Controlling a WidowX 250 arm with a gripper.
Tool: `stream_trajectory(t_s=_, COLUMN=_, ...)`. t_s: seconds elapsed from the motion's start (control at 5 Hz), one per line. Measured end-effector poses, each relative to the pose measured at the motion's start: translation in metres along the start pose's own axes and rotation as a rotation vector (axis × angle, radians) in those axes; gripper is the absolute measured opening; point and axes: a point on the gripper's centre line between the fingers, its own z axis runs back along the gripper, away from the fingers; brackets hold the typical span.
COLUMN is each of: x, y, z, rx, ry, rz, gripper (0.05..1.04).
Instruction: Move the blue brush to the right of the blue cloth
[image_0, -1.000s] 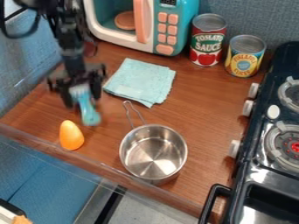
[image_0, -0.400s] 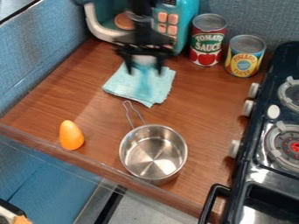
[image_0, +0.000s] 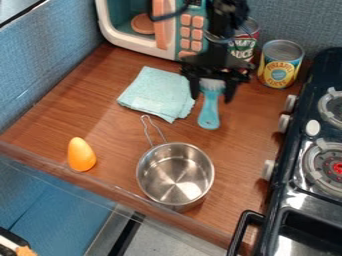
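Nearest the camera, the steel saucepan (image_0: 175, 175) stands on the wooden surface (image_0: 120, 127); its rigid wall would likely knock the brush askew if the two met, so the lowering is best kept well behind it. Beyond it, the rounded handle end of the blue brush (image_0: 209, 117) points towards the near side, the brush lying just to the right of the folded blue cloth (image_0: 157, 92). Whether that end touches the surface or hangs a little above it, I can't tell. The handle looks like smooth, hard plastic: light, stiff, hardly fragile, but apt to slip or swivel under a loose pinch. Farther up, the pincer (image_0: 212, 96) looks clamped on the brush across its broad head, one finger to each side of the pale bristles. That wide part should give a firmer bite than the slim handle, though the bristles themselves would probably bend and give poor purchase. With the handle jutting out of the grip, its end may swing or catch first, so it should be set down flat and gently before letting go
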Motion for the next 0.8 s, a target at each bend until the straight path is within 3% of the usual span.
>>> stream_trajectory(t_s=0.2, x=0.0023, y=-0.0091, z=-0.0161, rx=-0.004, ry=0.045, rz=-0.006, gripper=0.785)
stream_trajectory(t_s=0.4, x=0.0078, y=-0.0137, z=-0.0237, rx=-0.006, ry=0.066, rz=-0.026, gripper=0.858)
stream_trajectory(t_s=0.6, x=0.0085, y=-0.0127, z=-0.0241, rx=0.001, ry=0.063, rz=-0.05, gripper=1.007)
stream_trajectory(t_s=0.8, x=0.0012, y=-0.0091, z=-0.0217, rx=-0.002, ry=0.087, rz=-0.068, gripper=1.001)
